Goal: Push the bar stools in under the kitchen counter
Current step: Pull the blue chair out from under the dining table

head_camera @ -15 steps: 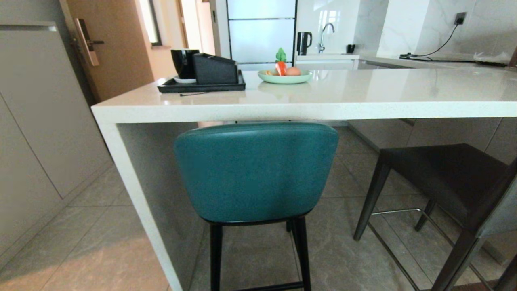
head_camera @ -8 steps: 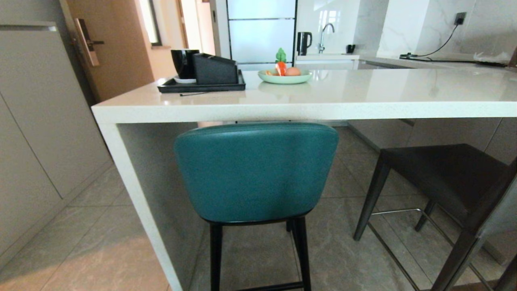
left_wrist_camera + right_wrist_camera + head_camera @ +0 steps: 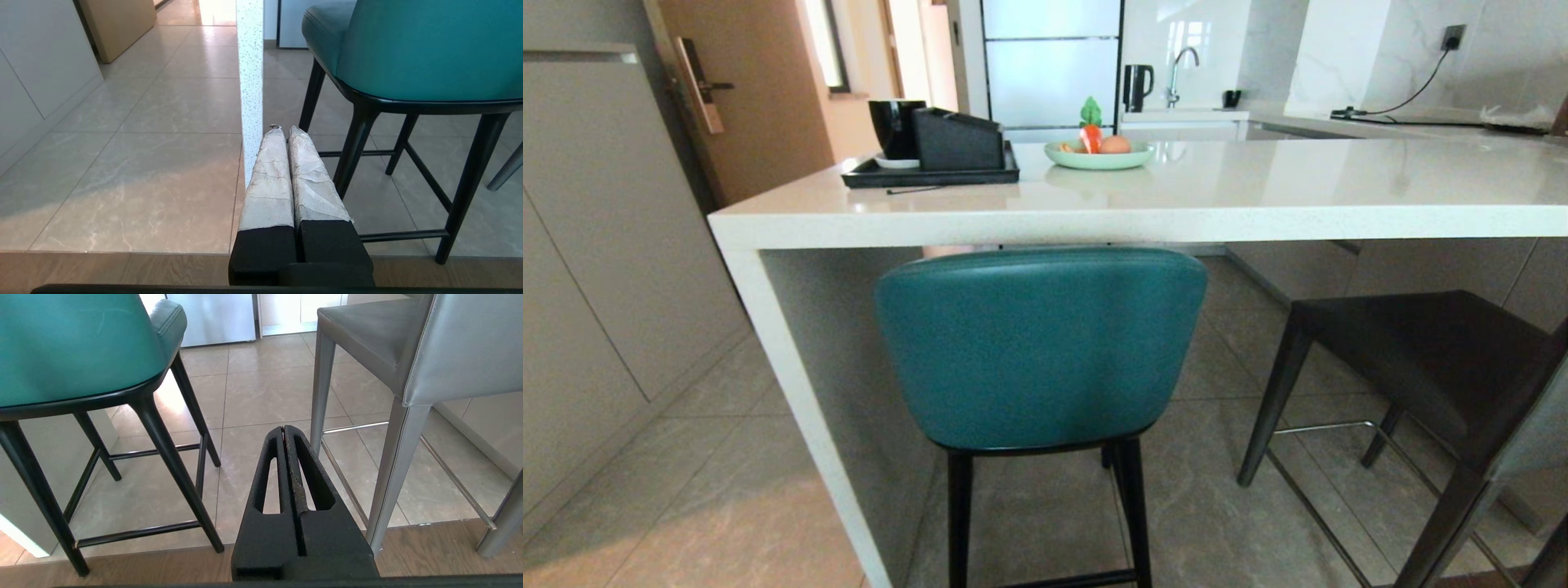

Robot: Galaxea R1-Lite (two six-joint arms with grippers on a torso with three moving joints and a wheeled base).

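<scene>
The teal bar stool (image 3: 1041, 347) stands straight ahead with its curved back just below the edge of the white kitchen counter (image 3: 1258, 220). The grey bar stool (image 3: 1437, 367) stands to its right, further out from the counter and turned at an angle. Neither arm shows in the head view. My left gripper (image 3: 284, 130) is shut and empty, low down, in front of the counter's white side panel (image 3: 250, 81) and left of the teal stool (image 3: 425, 49). My right gripper (image 3: 283, 429) is shut and empty, low between the teal stool (image 3: 77, 343) and the grey stool (image 3: 461, 347).
On the counter sit a black tray (image 3: 931, 173) with a black cup and box, and a green plate (image 3: 1099, 155) with food. Grey cabinets (image 3: 596, 269) line the left wall. Tiled floor meets a strip of wooden floor (image 3: 122, 563) close to me.
</scene>
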